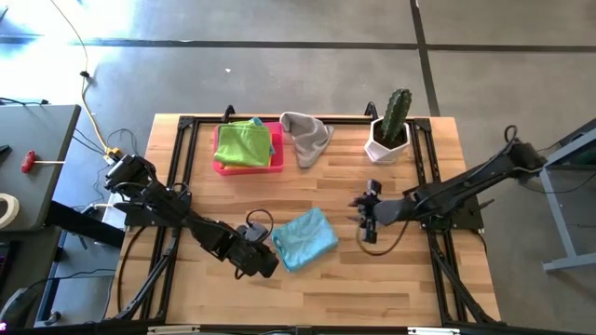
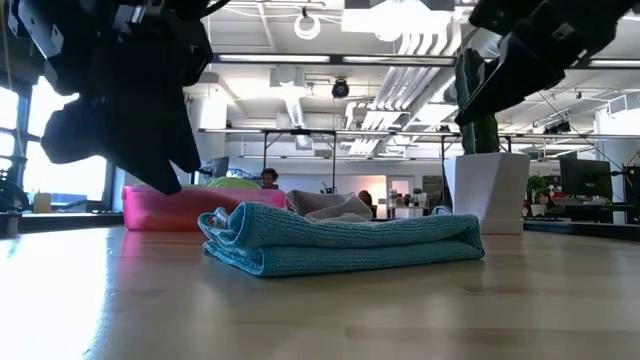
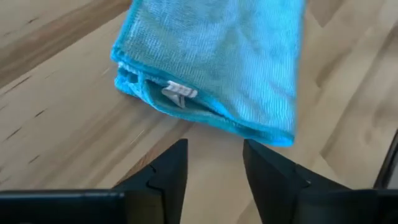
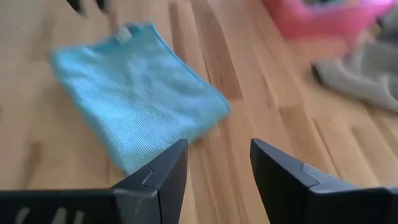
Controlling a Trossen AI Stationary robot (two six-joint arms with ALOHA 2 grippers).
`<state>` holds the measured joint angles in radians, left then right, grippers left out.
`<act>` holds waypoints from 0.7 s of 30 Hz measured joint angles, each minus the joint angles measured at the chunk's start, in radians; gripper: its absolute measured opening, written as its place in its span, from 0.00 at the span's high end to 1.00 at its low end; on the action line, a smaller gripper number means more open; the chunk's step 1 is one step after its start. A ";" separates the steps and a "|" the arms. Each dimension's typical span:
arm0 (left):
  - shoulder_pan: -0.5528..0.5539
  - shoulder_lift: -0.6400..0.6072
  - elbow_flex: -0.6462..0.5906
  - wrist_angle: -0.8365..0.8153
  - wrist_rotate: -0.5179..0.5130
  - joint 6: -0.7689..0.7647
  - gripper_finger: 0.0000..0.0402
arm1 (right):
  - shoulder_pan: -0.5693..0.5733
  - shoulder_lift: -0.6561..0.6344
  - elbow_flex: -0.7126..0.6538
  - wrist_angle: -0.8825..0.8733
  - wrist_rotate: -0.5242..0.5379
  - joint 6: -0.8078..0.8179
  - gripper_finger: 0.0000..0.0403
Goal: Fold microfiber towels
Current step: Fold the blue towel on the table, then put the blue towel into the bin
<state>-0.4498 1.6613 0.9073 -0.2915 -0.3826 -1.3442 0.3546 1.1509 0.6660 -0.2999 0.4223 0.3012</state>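
On the worktop, going left to right in the high view: the left end effector hangs at about 8 o'clock of centre, its fingers parted by a narrow gap and holding nothing, just beside the near-left edge of the light blue towel. That towel lies folded into a compact, slightly skewed packet near the middle; the left wrist view shows its white tag poking from the open layered edge facing the fingers. At 11 o'clock sits the pink tray with lime and green towels piled in it, and the grey towel crumpled just beside it. At 3 o'clock of the blue packet the right end effector hovers apart from it, fingers moderately parted and empty. A cactus pot stands at 1 o'clock.

The risk, as I judge it: the layers look loose, so a pinch taken at that open edge could catch only the top ply and unfold the packet. A sliding push might also skew it further.
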 joint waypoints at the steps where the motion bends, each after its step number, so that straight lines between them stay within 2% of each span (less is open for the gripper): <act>1: 0.000 0.002 0.000 0.002 -0.010 -0.010 0.63 | -0.001 -0.036 -0.041 0.060 -0.010 -0.022 0.59; 5: -0.001 0.002 0.000 0.009 -0.040 -0.039 0.61 | -0.001 -0.167 -0.181 0.260 -0.021 -0.112 0.59; 9: -0.001 0.002 0.000 0.008 -0.090 -0.088 0.60 | -0.002 -0.292 -0.282 0.388 -0.021 -0.152 0.59; 15: -0.004 0.009 0.000 0.040 -0.192 -0.213 0.60 | -0.002 -0.421 -0.349 0.405 0.020 -0.192 0.59; 18: -0.004 0.014 -0.002 0.030 -0.186 -0.256 0.60 | -0.002 -0.452 -0.368 0.386 0.058 -0.169 0.59; 21: -0.004 0.014 -0.001 0.034 -0.153 -0.275 0.60 | -0.001 -0.457 -0.372 0.356 0.038 -0.057 0.59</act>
<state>-0.4539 1.6756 0.9066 -0.2578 -0.5351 -1.6196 0.3538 0.6937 0.2939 0.0559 0.4605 0.2441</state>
